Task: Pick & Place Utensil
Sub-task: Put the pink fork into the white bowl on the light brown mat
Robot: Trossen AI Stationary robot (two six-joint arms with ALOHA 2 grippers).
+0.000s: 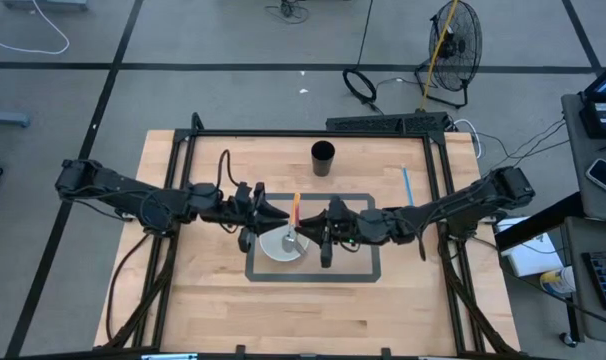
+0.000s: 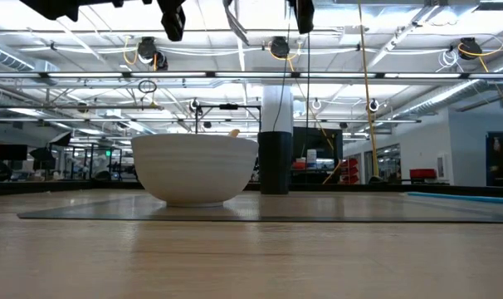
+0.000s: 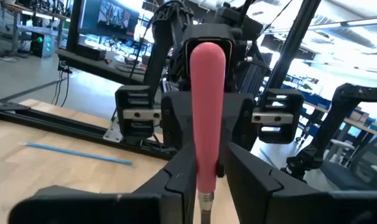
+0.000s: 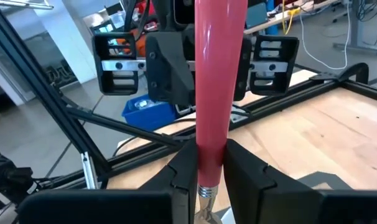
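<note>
A utensil with a pink handle (image 1: 296, 208) stands upright in the air over the white bowl (image 1: 268, 240), which sits on a grey mat (image 1: 363, 272). My right gripper (image 4: 210, 165) reaches in level from the table's right and is shut on the handle. From the table's left, my left gripper (image 3: 204, 171) faces it. It is open, with one finger on either side of the same handle (image 3: 207, 93) and a narrow gap still showing. In the low view the bowl (image 2: 193, 170) shows from the side, with both grippers high above it. My right gripper pinches the pink handle's lower end (image 4: 208, 177) between its two fingers, just above the metal collar (image 4: 205, 191). The fingers come level from the table's right and lie across the handle. The utensil stands upright, handle end up, lifted clear above the bowl.
A black cup (image 1: 323, 158) stands on the table behind the mat, toward the far edge. A thin blue stick (image 1: 407, 185) lies at the far right. Black frame rails run along the table's far, left and right sides.
</note>
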